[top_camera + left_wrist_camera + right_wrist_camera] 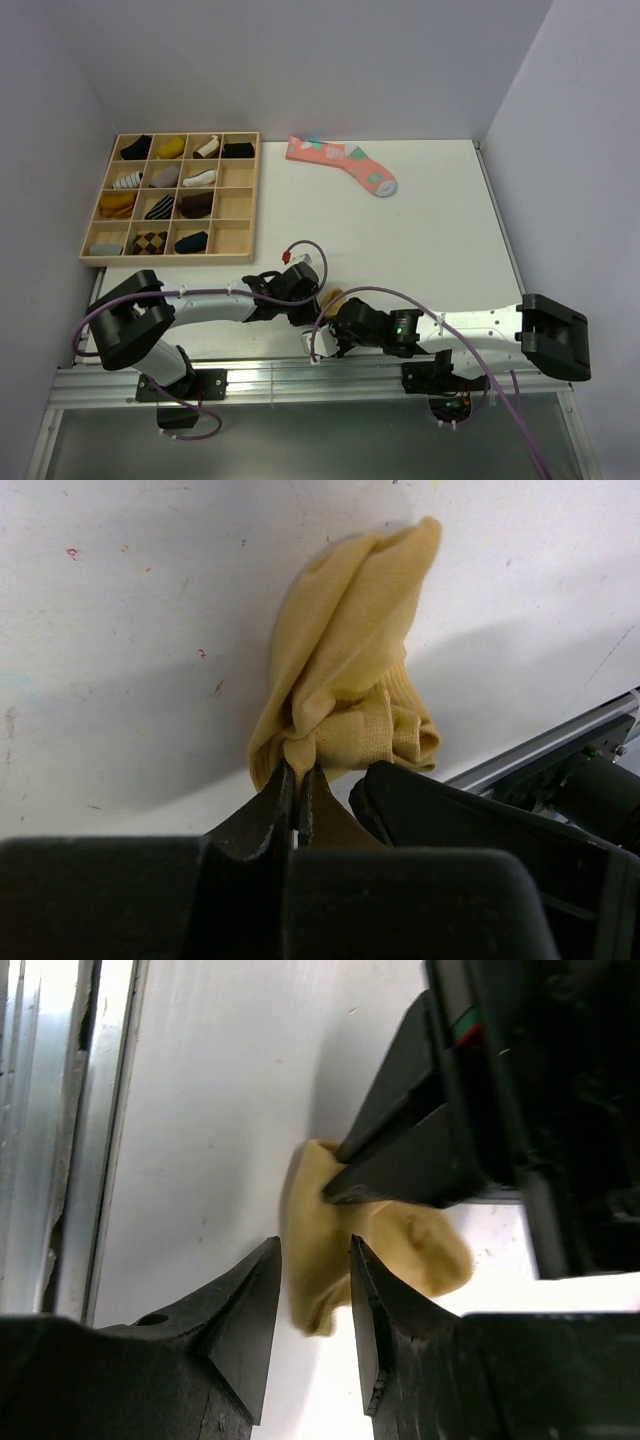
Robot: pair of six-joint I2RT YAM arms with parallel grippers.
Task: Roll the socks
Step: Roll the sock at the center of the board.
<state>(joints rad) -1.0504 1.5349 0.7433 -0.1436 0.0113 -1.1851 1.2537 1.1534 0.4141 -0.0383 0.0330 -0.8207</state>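
A mustard-tan sock (345, 670) lies bunched on the white table near the front edge, and only a small part of it (336, 296) shows between the two arms from above. My left gripper (297, 772) is shut on the sock's gathered lower end. In the right wrist view the left gripper's fingers (400, 1155) pinch the sock (420, 1245) from above. My right gripper (315, 1255) is open, with the sock's near edge lying between its fingertips and a gap on the left side. One right finger (450, 810) shows beside the sock in the left wrist view.
A wooden compartment tray (253, 200) with several rolled socks stands at the back left. A long pink sock (345, 165) with teal patches lies at the back middle. An aluminium rail (50, 1110) runs along the front edge, close to both grippers. Walls enclose the table.
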